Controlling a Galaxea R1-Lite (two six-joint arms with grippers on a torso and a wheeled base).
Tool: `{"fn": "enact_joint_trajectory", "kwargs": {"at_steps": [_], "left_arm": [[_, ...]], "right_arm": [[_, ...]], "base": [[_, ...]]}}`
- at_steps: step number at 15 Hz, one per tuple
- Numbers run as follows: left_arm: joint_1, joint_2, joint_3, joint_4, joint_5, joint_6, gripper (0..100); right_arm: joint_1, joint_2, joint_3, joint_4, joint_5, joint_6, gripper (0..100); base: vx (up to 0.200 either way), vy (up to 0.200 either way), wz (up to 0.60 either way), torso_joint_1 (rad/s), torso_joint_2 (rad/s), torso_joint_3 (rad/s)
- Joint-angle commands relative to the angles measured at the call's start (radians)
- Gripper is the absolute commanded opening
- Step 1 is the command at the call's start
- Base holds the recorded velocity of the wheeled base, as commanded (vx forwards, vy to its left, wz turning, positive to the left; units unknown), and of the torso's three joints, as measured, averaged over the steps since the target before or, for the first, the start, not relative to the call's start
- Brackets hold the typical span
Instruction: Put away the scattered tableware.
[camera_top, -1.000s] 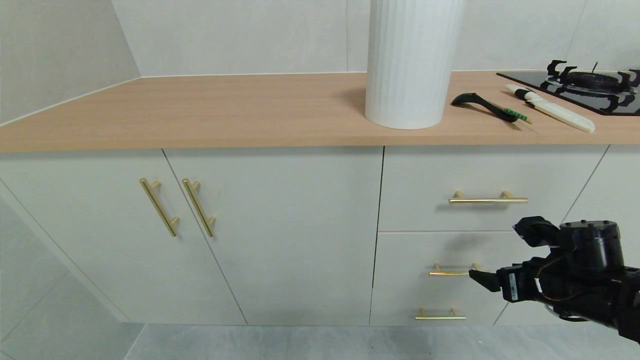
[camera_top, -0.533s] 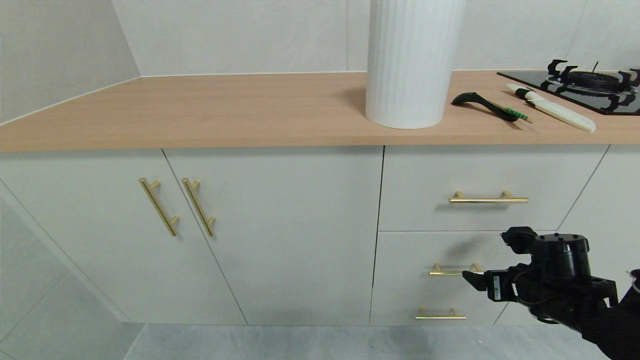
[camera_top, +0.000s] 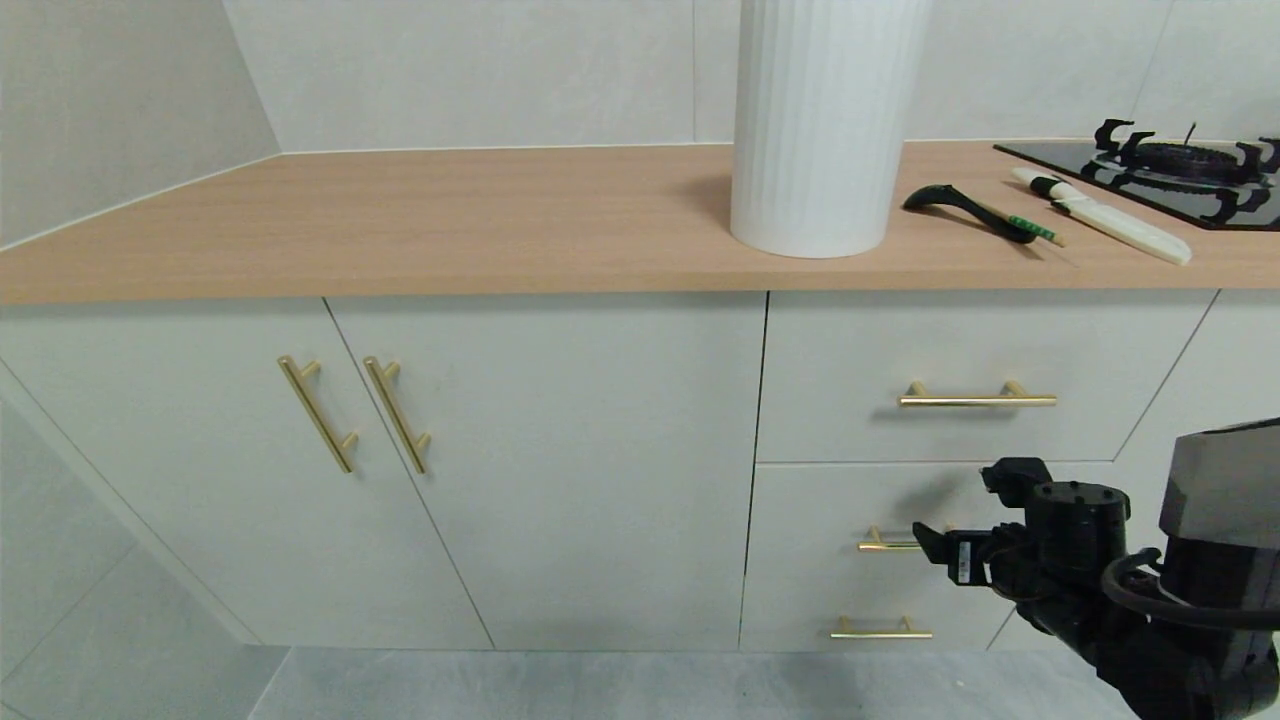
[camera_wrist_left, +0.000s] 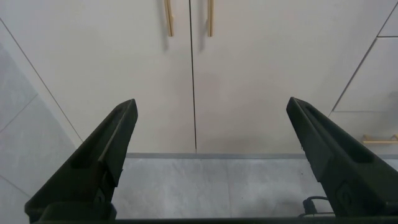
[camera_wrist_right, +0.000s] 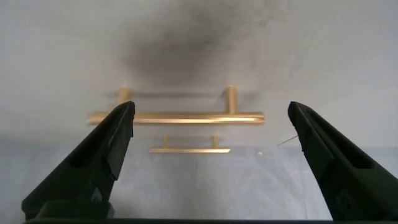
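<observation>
Nearest, at the lower right of the head view, the right gripper (camera_top: 952, 500) hangs in front of the drawers with its two black fingers spread wide and nothing between them. In its own wrist view the right gripper (camera_wrist_right: 211, 109) faces the middle drawer handle (camera_wrist_right: 177, 117), a gold bar lying level across the gap between the fingers and a little beyond their tips. The bottom drawer handle (camera_wrist_right: 189, 149) sits just under it in that frame. The left gripper (camera_wrist_left: 211, 104) is also spread wide and holds nothing. It points at the seam between two pale cupboard doors (camera_wrist_left: 261, 74), with the grey floor (camera_wrist_left: 205, 186) low in that frame. Farther back in the head view, the drawer stack fills the lower right. The top drawer handle (camera_top: 977, 400) is above the gripper, and the middle drawer handle (camera_top: 885, 545) is partly covered by the lower finger. All the drawers are closed. The two door handles (camera_top: 318, 412) are at the middle left. Above them the wooden worktop (camera_top: 450, 220) runs across the frame. On it stands a tall white ribbed container (camera_top: 815, 130) at the upper middle. The scattered tableware lies to its right: a black spoon (camera_top: 950, 203) near the container's base, then a white knife (camera_top: 1105, 220), both flat on the wood. At the far upper right is a black hob (camera_top: 1180, 170), with the pale wall (camera_top: 480, 70) behind it all.
</observation>
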Motion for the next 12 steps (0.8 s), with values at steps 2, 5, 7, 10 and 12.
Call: {"fn": "enact_joint_trajectory", "kwargs": {"at_steps": [2, 5, 7, 10, 12], "left_arm": [[0.0, 0.0, 0.0, 0.0, 0.0, 0.0, 100], [0.0, 0.0, 0.0, 0.0, 0.0, 0.0, 100], [0.0, 0.0, 0.0, 0.0, 0.0, -0.002, 100], [0.0, 0.0, 0.0, 0.0, 0.0, 0.0, 100], [0.0, 0.0, 0.0, 0.0, 0.0, 0.0, 100]], "right_arm": [[0.001, 0.101, -0.037, -0.03, -0.019, 0.0, 100], [0.001, 0.121, -0.058, -0.03, -0.031, 0.001, 100], [0.001, 0.134, -0.072, -0.041, -0.036, 0.001, 100], [0.001, 0.173, -0.099, -0.07, -0.048, 0.001, 100], [-0.001, 0.182, -0.101, -0.07, -0.054, 0.001, 100]], "base": [[0.0, 0.0, 0.0, 0.0, 0.0, 0.0], [0.0, 0.0, 0.0, 0.0, 0.0, 0.0], [0.0, 0.0, 0.0, 0.0, 0.0, 0.0], [0.0, 0.0, 0.0, 0.0, 0.0, 0.0], [0.0, 0.0, 0.0, 0.0, 0.0, 0.0]]}}
